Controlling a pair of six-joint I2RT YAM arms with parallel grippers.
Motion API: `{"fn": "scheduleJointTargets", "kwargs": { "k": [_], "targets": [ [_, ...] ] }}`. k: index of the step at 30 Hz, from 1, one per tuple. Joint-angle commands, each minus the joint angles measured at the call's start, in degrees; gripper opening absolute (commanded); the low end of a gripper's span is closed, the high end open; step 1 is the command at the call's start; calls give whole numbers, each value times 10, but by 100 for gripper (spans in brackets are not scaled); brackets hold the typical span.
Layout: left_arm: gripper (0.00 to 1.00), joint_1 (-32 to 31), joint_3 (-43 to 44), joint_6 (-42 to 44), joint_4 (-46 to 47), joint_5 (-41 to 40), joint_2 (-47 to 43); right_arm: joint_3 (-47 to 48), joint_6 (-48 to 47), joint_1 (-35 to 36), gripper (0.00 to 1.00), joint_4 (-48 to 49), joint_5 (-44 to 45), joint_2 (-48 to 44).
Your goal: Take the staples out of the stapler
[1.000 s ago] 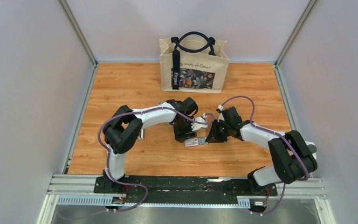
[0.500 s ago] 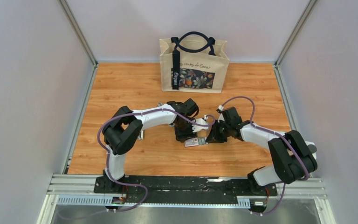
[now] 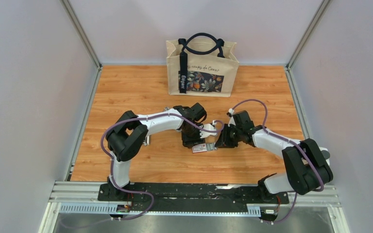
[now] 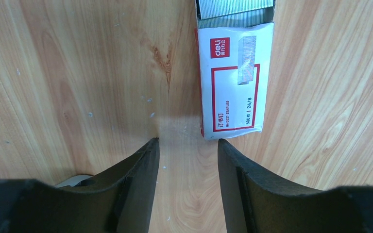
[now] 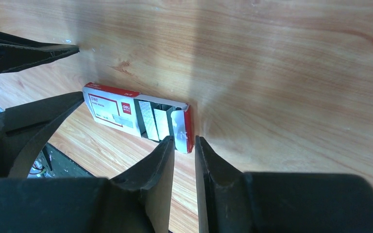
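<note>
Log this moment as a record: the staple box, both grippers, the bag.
staple box: flat on the table, one end open, staples showing
left gripper: open, empty, beside the box's closed end
right gripper: narrowly open, empty, at the box's open end
tote bag: upright at the table's far edge

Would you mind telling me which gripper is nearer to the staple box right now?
Right, narrowly. The right gripper, jaws nearly closed, is at the open end of the staple box; the left gripper, jaws open, sits just short of its closed end, off to one side.
</note>
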Motion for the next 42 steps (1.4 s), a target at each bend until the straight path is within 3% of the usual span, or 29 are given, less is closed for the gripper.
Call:
{"fn": "scheduleJointTargets", "kwargs": {
  "k": [1, 42],
  "targets": [
    [56, -4, -14, 13, -17, 17, -18, 14, -13, -8, 26, 2, -17, -18],
    [51, -21, 15, -1, -4, 16, 8, -5, 21, 8, 15, 48, -14, 22]
  ]
}}
